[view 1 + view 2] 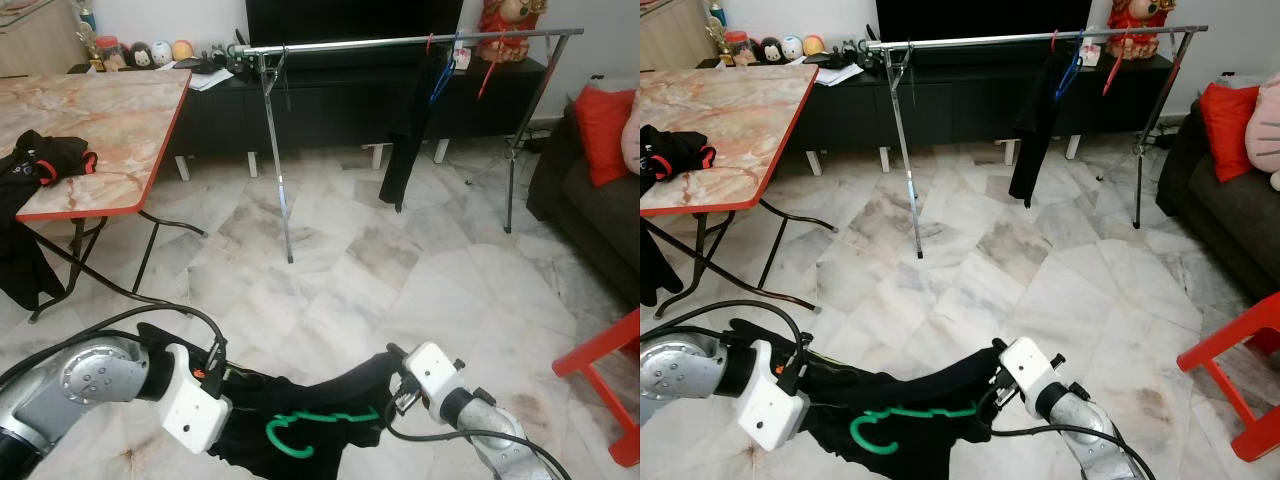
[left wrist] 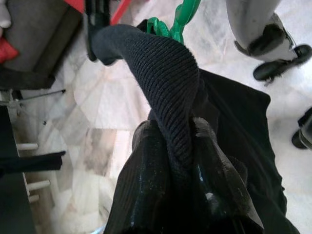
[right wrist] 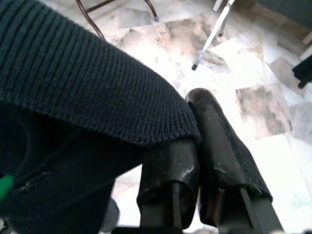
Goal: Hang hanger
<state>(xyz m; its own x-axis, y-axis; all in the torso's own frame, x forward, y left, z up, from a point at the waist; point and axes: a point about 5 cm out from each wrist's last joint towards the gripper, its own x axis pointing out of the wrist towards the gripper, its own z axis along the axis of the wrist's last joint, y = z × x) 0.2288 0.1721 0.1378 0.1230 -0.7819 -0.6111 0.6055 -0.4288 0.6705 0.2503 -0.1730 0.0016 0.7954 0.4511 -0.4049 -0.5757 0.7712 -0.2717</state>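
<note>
A black knit garment point(image 1: 300, 400) on a green hanger point(image 1: 310, 425) is stretched well above the floor between my two arms. My left gripper point(image 2: 170, 139) is shut on a fold of the knit fabric, with the hanger's green hook point(image 2: 178, 19) just beyond it. My right gripper point(image 3: 193, 131) is shut on the garment's ribbed edge at its other end. The metal clothes rail point(image 1: 400, 43) stands well ahead across the room. It carries a hanging black garment point(image 1: 405, 135), a blue hanger point(image 1: 441, 80) and a red hanger point(image 1: 487, 70).
A marble-look folding table point(image 1: 110, 120) with red edge stands at the left, with dark clothing point(image 1: 40, 160) on it. A dark sofa with a red cushion point(image 1: 603, 120) is at the right. A red stool point(image 1: 610, 370) is near right. Open tiled floor lies between me and the rail.
</note>
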